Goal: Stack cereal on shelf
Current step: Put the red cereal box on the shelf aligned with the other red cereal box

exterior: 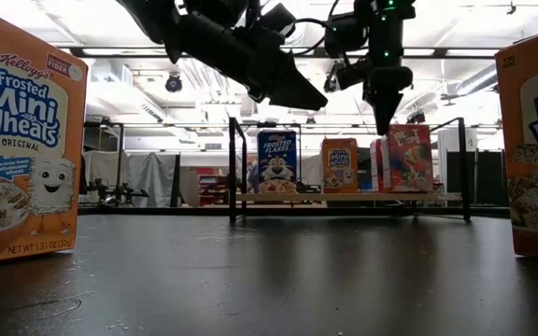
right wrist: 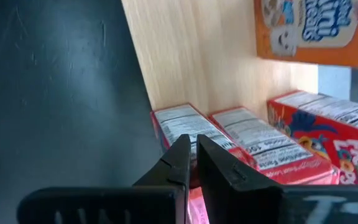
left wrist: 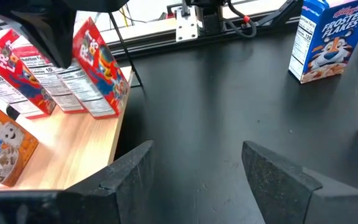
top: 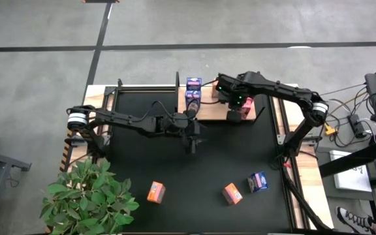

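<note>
Hovering my right gripper [right wrist: 194,158], jaws closed and empty, above the red boxes [right wrist: 241,140] at the shelf's [right wrist: 191,56] right end; I'm thinking lift straight up, avoiding toppling them.

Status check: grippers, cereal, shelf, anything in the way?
Right gripper shut, empty, above red boxes on shelf. Left gripper open, empty, beside shelf. Three boxes loose on mat. Nothing blocking.

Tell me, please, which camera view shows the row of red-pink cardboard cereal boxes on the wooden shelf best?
The left wrist view: the red-pink cardboard cereal boxes stand close, printed faces readable. The right wrist view shows only their tops behind the shut right claw; the low view is distant; the high view mostly hides them.
</note>
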Available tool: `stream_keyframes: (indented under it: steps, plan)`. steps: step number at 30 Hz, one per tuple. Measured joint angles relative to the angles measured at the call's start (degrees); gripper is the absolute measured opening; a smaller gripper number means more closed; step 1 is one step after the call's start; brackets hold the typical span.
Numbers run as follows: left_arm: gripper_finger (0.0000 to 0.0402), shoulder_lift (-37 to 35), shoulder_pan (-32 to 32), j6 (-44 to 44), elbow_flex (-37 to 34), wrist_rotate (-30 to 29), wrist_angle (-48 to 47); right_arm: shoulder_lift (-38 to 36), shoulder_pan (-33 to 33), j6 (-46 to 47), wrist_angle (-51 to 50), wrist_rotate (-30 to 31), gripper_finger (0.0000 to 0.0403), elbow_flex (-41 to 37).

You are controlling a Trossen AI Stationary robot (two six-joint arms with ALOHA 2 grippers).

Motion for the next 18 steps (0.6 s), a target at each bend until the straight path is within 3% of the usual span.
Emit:
stream_keyframes:
  steps: [18]
  plan:
    - [0.0223,0.1,0.0,0.0,0.0,0.0,-0.1,0.0,-0.2,-0.5,2.0,0.3,0.0018,0.0]
